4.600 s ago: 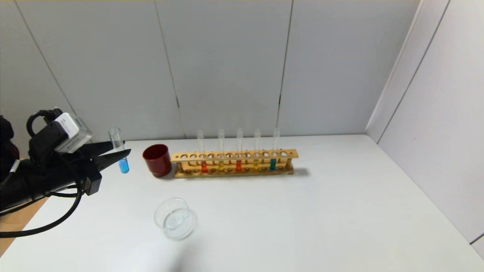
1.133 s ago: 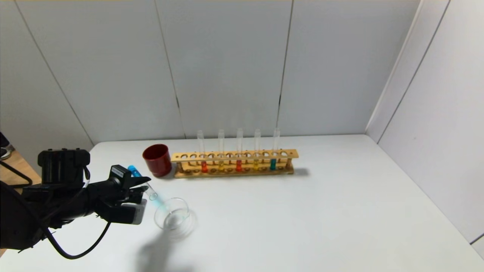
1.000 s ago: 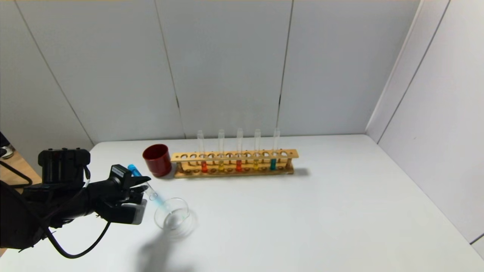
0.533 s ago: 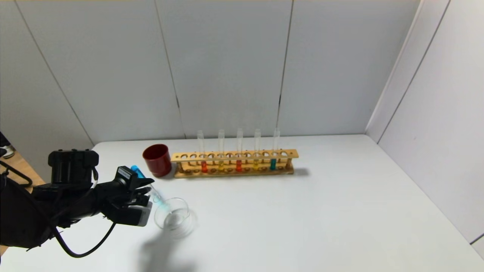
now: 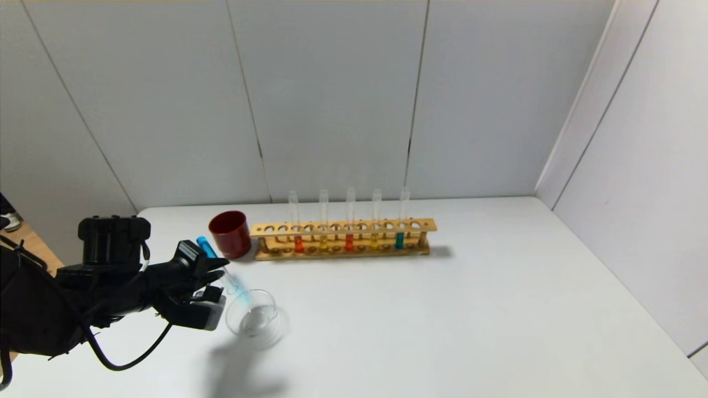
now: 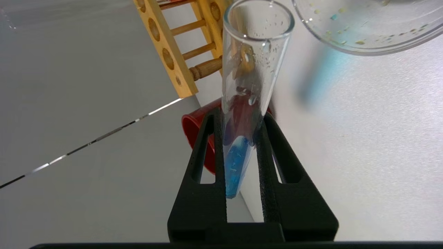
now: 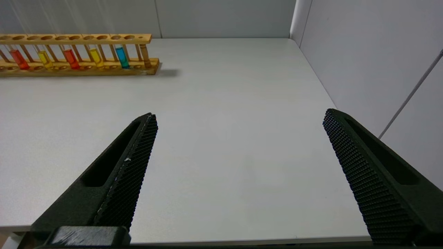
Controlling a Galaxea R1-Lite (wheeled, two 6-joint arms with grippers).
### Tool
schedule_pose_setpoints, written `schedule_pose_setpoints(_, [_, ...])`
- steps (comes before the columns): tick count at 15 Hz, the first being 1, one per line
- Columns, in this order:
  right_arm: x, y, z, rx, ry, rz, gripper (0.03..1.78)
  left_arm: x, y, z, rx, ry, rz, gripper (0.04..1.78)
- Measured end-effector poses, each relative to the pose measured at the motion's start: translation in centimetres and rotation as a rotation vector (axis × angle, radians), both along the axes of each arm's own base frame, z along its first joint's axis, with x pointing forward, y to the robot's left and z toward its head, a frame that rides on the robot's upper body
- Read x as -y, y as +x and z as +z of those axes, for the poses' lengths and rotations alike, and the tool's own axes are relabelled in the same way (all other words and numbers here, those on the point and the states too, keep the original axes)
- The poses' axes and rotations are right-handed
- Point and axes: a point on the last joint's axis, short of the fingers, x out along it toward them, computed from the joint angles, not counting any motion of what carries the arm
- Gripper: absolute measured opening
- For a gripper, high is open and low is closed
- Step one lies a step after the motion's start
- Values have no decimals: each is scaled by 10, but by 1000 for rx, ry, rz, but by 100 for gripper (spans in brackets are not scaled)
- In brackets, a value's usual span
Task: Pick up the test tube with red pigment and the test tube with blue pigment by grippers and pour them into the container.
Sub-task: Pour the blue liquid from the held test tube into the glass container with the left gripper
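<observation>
My left gripper (image 5: 217, 272) is shut on the test tube with blue pigment (image 5: 224, 273), which is tipped with its mouth down at the rim of the clear glass container (image 5: 253, 321). In the left wrist view the tube (image 6: 254, 69) sits between the fingers of the left gripper (image 6: 239, 117), with blue liquid at its closed end, and the container (image 6: 367, 38) lies just past its mouth. Two red-pigment tubes (image 5: 298, 243) (image 5: 349, 241) stand in the wooden rack (image 5: 343, 226). My right gripper (image 7: 238, 116) is open and empty above the table's near right part.
A dark red cup (image 5: 229, 234) stands left of the rack, just behind my left gripper. The rack also holds two yellow tubes and a blue-teal tube (image 5: 399, 240). Grey walls close the back and right sides of the white table (image 5: 470, 309).
Since 4.6 s ago the left gripper came down from the far left and tipped the upright blue tube over the container. In the last second it shifted slightly right, toward the container.
</observation>
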Motion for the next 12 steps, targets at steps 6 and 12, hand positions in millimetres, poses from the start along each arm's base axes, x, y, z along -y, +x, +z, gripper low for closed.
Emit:
schedule_pose_setpoints(6, [0,0,0,0,0,0,175,0,2,-4,15,55,-35,32])
schedule_pose_setpoints(12, [0,0,0,0,0,0,175,1,10,-12,10,82,-51,32])
